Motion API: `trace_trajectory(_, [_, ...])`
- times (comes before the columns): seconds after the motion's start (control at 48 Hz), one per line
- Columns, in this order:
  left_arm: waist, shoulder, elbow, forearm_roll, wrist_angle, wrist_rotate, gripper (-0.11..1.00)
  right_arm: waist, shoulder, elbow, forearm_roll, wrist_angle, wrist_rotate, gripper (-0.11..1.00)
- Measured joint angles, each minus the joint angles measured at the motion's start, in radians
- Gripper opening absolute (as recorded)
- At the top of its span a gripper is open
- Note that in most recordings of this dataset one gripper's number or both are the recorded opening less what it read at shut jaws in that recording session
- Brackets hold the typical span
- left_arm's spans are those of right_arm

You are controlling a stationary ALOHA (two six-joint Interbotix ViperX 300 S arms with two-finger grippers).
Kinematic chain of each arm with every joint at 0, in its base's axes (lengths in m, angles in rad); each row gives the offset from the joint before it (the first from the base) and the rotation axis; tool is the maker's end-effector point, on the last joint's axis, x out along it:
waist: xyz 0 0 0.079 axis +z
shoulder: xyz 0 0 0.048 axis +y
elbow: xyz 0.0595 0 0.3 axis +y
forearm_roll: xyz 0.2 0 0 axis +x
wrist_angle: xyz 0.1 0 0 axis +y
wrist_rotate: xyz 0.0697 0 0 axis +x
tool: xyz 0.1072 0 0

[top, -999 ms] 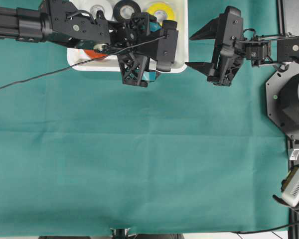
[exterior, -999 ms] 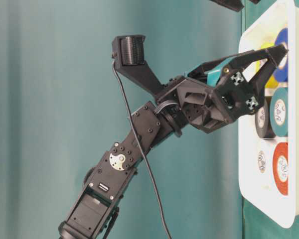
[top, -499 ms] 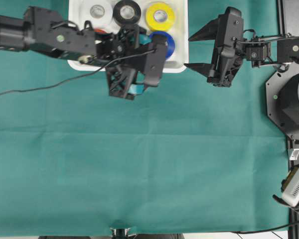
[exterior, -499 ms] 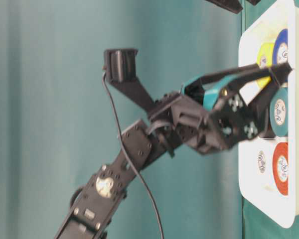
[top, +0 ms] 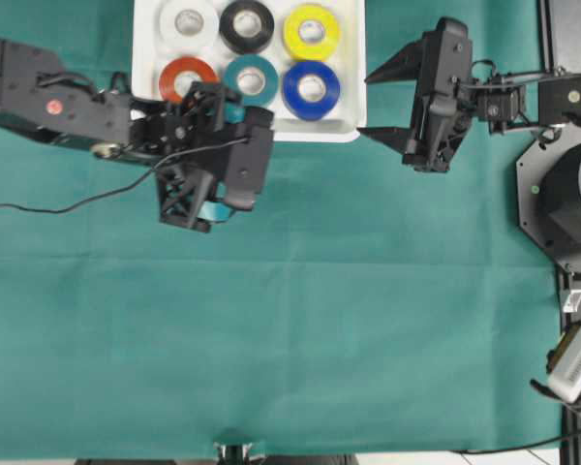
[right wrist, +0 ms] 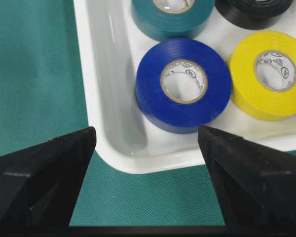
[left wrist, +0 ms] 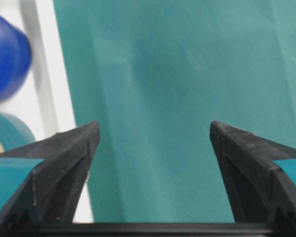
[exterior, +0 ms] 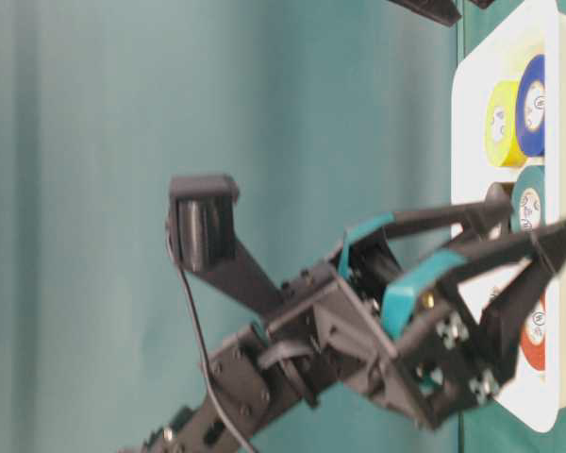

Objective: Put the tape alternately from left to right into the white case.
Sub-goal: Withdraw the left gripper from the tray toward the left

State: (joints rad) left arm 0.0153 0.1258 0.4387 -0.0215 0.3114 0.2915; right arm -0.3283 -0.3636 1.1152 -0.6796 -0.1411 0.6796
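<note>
From overhead, the white case (top: 358,128) sits at the top edge of the desk (top: 320,320), which is covered in green cloth, and all 6 rolls lie flat inside it in 2 rows of 3: white tape (top: 189,20), black tape (top: 247,23) and yellow tape (top: 312,30) in the far row, red-orange tape (top: 186,78), teal tape (top: 251,78) and blue tape (top: 311,89) in the near row. The left gripper (top: 205,199) hangs over bare cloth just below the middle of the case's near edge, jaws spread and holding nothing. The right gripper (top: 379,101) hovers just right of the case, also spread wide and empty.

At table level (this view is turned on its side) the left gripper's jaws gape in front of the case.

The left wrist camera looks between spread jaws at cloth, the case rim to one side.

The right wrist camera frames the blue roll in its corner between open jaws.
</note>
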Motion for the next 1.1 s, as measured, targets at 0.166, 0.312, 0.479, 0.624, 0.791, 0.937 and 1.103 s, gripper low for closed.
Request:
trace_trajectory(0.166, [-0.029, -0.049, 0.072, 0.0, -0.018, -0.046, 0.92, 0.009, 0.0, 0.0, 0.0, 0.0, 0.0, 0.85])
trace_trajectory(0.312, [-0.048, -0.081, 0.132, 0.0, -0.06, -0.078, 0.92, 0.012, 0.0, 0.0, 0.0, 0.0, -0.002, 0.85])
trace_trajectory(0.479, [-0.051, -0.106, 0.187, -0.002, -0.12, -0.081, 0.92, 0.021, 0.0, 0.003, -0.002, 0.0, 0.0, 0.85])
trace_trajectory(0.624, [-0.051, -0.126, 0.212, -0.002, -0.155, -0.083, 0.92, 0.038, 0.0, 0.006, 0.0, 0.0, 0.0, 0.85])
trace_trajectory(0.791, [-0.052, -0.137, 0.227, -0.002, -0.179, -0.083, 0.92, 0.054, 0.0, 0.012, 0.0, 0.0, 0.0, 0.85])
trace_trajectory(0.937, [-0.051, -0.138, 0.233, -0.002, -0.183, -0.083, 0.92, 0.055, 0.0, 0.012, 0.0, 0.002, 0.0, 0.85])
trace_trajectory(1.103, [-0.052, -0.155, 0.249, -0.002, -0.183, -0.083, 0.92, 0.058, 0.0, 0.012, 0.0, 0.0, -0.002, 0.85])
